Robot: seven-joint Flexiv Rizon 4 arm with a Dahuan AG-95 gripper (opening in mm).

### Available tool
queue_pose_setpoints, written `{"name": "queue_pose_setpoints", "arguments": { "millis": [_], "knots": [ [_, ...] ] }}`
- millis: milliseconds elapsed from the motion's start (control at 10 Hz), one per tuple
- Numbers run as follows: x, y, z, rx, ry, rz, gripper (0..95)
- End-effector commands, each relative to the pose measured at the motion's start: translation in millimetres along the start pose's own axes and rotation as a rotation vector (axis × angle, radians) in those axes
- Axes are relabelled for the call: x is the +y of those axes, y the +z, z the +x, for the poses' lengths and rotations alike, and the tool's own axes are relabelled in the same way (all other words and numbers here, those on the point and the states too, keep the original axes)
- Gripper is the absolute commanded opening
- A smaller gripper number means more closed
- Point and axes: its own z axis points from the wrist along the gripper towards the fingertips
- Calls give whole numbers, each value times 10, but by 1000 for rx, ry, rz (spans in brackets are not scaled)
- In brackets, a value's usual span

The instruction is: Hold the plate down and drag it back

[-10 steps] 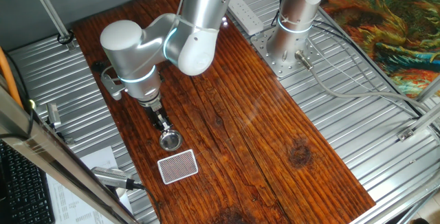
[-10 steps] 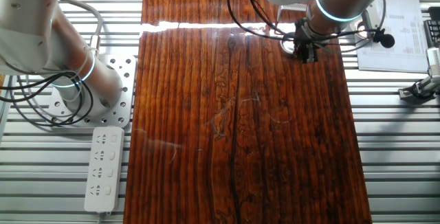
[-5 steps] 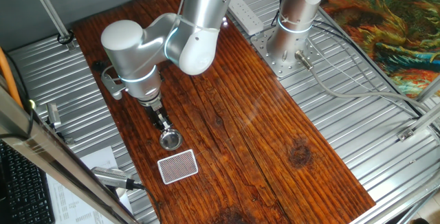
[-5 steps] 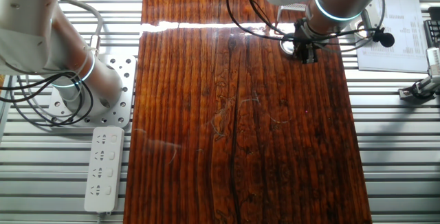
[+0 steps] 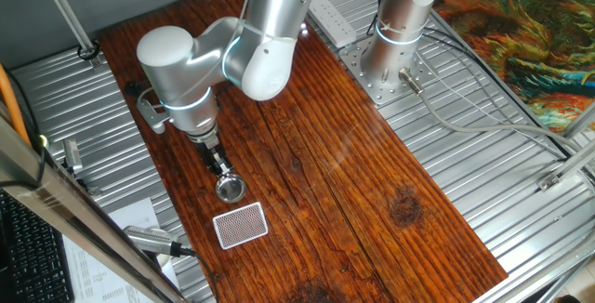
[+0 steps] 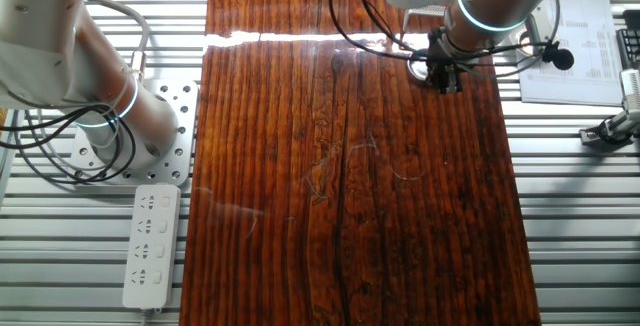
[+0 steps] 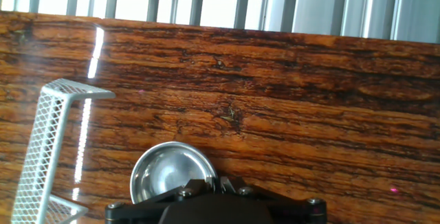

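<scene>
The gripper [image 5: 223, 173] is pointing down at the plate [image 5: 230, 190], its tip meeting the dish's far rim near the left edge of the wooden table [image 5: 372, 201]. In the hand view the plate [image 7: 173, 172] is showing just beyond the gripper body, partly covered by it; the fingers are closed. The white wire-mesh stand is lying just near of the plate, apart from it.

The contact appears to be sitting on the rim rather than the centre, so the dish could be tipping or skidding out sideways once dragging begins. Too little downward pressure would likely let the fingers slide over the shiny metal.
</scene>
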Motion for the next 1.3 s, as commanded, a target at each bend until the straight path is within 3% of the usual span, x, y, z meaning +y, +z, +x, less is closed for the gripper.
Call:
{"name": "queue_pose_setpoints", "arguments": {
  "millis": [100, 1300],
  "knots": [
    [-7, -8, 5, 0, -3, -1, 0],
    [-138, -28, 39, -2, -29, -3, 0]
  ]
}}
